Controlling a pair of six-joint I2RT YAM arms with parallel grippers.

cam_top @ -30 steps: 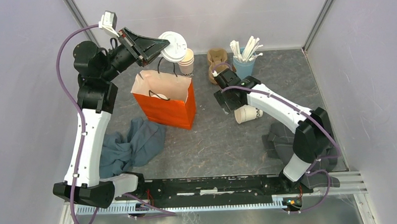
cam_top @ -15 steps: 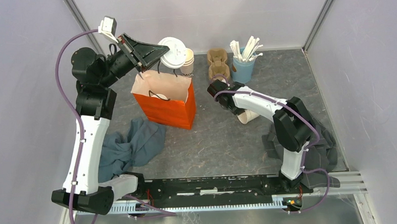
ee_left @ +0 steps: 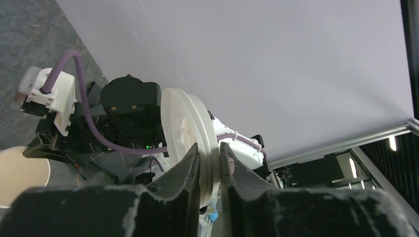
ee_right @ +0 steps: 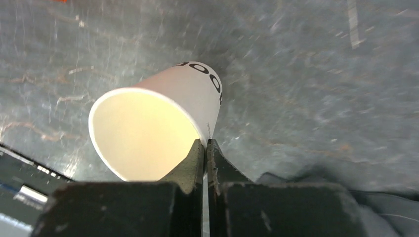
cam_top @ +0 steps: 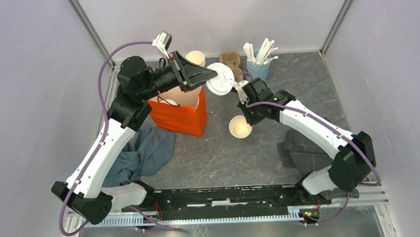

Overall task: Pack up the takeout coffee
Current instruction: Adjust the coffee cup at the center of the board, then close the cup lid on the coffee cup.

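The left gripper [ee_left: 210,149] reached out above the orange paper bag [cam_top: 178,114], jaws clamped on the edge of a white lid [cam_top: 220,79] held in the air just right of the bag. Right of that, the right gripper [ee_right: 204,146] pinched the rim of a lidless paper cup [ee_right: 148,131], which was tilted with its mouth up above the grey table [cam_top: 220,155].

Bright, even light, soft shadows; the right wrist view's table [ee_right: 321,74] streaks with motion blur.

One orange bag [cam_top: 178,115]; one loose cup [cam_top: 240,128]; one cup stack [cam_top: 195,57]; two cloths [cam_top: 140,151]
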